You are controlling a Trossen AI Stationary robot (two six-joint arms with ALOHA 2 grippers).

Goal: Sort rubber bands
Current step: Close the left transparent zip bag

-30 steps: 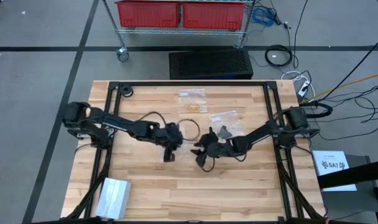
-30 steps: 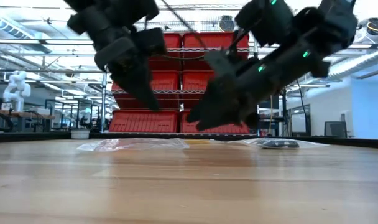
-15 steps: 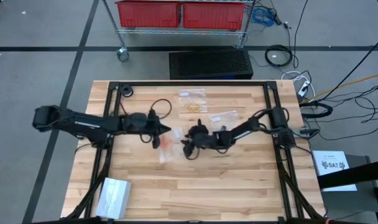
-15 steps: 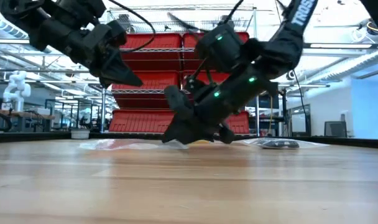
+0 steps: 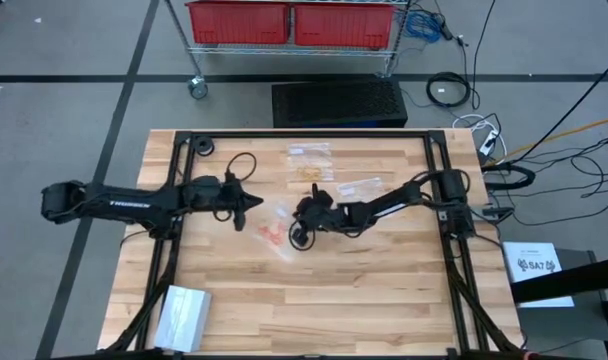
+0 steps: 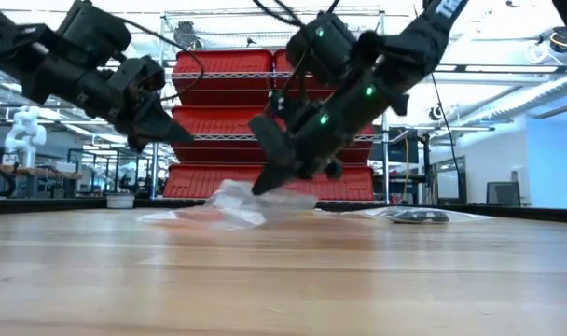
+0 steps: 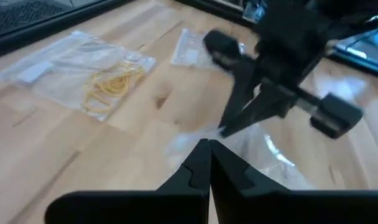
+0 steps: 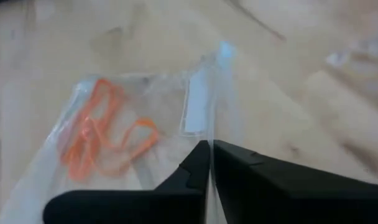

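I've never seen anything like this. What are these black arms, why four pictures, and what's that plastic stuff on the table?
These are two robot arms at a wooden table. One camera looks down from above, one sits at table height, and one rides on each wrist. The right gripper is shut on the edge of a clear bag holding orange rubber bands, lifting it. The left gripper is shut, empty, just beside it. Farther back lie a bag with yellowish bands and a third bag.
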